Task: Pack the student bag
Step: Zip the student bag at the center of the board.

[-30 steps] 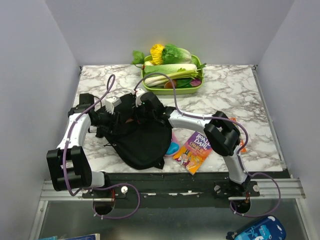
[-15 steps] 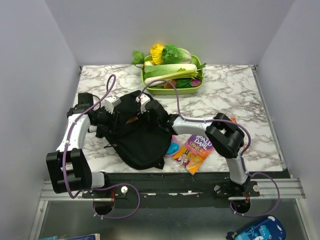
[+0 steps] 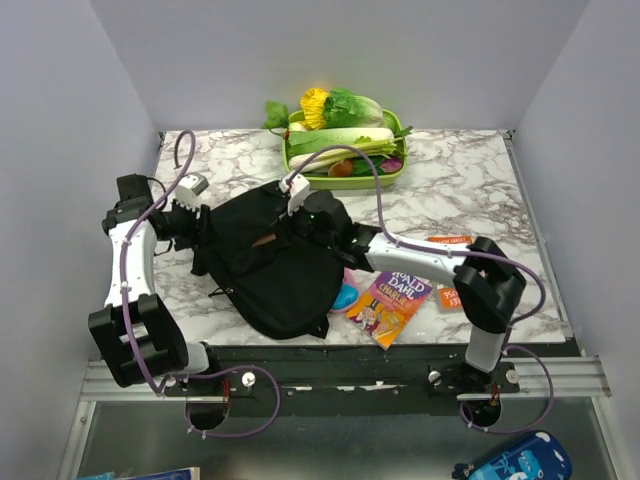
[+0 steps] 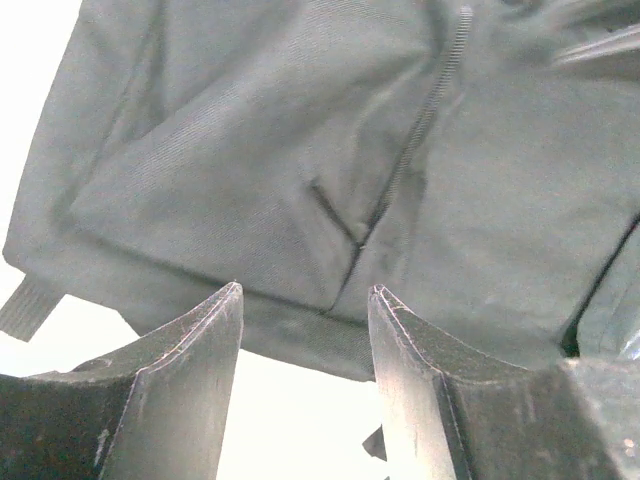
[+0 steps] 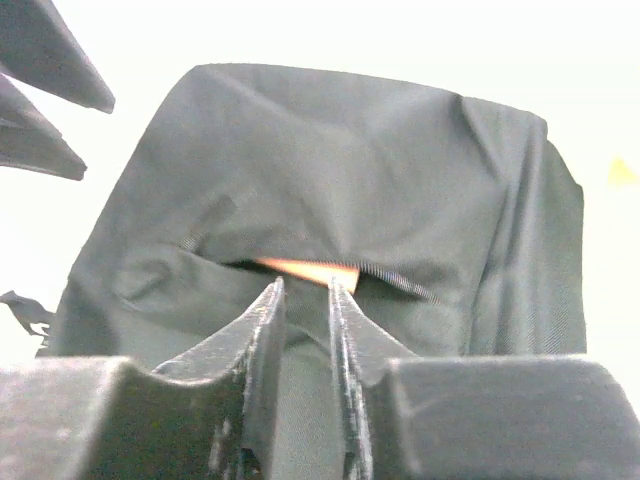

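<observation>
As viewed from overhead, bag position: large soft black fabric student bag (image 3: 270,275) lying flat on white-and-grey marble table (image 3: 500,190), toward 8 o'clock of table centre.
Bag zip: partly open, thin orange edge (image 5: 305,270) showing inside the slit.
Left claw (image 4: 305,290): spread wide, nothing between fingers, at bag's 9 o'clock side, fabric just beyond the tips.
Right claw (image 5: 305,287): fingers slightly parted, nothing seen pinched, over bag's 12 o'clock end, just short of the slit.
Purple-and-yellow paperback book (image 3: 390,300): flat at bag's 4 o'clock.
Small pink-and-blue pencil case (image 3: 345,296): between bag and book, against bag edge.
Green plastic tray of vegetables (image 3: 310,182): at bag's 1 o'clock, near far wall.
</observation>
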{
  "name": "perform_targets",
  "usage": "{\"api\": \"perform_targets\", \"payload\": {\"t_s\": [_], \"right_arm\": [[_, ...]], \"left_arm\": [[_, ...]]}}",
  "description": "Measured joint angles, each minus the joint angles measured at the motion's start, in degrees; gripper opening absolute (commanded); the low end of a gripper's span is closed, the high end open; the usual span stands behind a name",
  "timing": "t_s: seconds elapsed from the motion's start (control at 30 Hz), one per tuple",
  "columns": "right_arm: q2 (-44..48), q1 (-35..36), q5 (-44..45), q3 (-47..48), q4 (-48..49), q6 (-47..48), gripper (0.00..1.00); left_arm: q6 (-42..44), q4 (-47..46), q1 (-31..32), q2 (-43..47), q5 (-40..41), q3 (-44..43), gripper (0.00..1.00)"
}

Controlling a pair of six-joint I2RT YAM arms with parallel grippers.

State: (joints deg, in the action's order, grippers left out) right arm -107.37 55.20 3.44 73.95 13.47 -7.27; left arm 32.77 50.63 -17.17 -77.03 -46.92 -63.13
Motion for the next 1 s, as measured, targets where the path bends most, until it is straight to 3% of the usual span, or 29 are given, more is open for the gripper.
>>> {"api": "perform_targets", "payload": {"t_s": [0.17,0.37,0.63,0.87,1.0], "right_arm": [[3.0,0.4,-3.5,7.9,-1.8,1.3,0.47],[-7.4,0.9,-9.2,23.1,-9.9,2.4,0.50],[-19.4,1.3,-15.3,33.2,-22.7,2.4,0.54],[-23.8,1.6,-16.7,41.0,-28.1,2.1,0.55],[-25.7,1.7,-16.7,44.1,-29.5,1.5,0.55]], "left_arm": [[-1.7,-0.7,-5.3,-2.3,0.0,0.5,0.60],[-3.3,-1.0,-5.4,-2.2,0.0,5.8,0.57],[-3.2,0.0,-5.7,-3.3,-0.5,6.2,0.56],[-5.9,-0.1,-6.1,-8.5,-0.3,5.5,0.68],[-9.1,-1.1,-6.1,-9.4,-0.1,5.4,0.69]]}}
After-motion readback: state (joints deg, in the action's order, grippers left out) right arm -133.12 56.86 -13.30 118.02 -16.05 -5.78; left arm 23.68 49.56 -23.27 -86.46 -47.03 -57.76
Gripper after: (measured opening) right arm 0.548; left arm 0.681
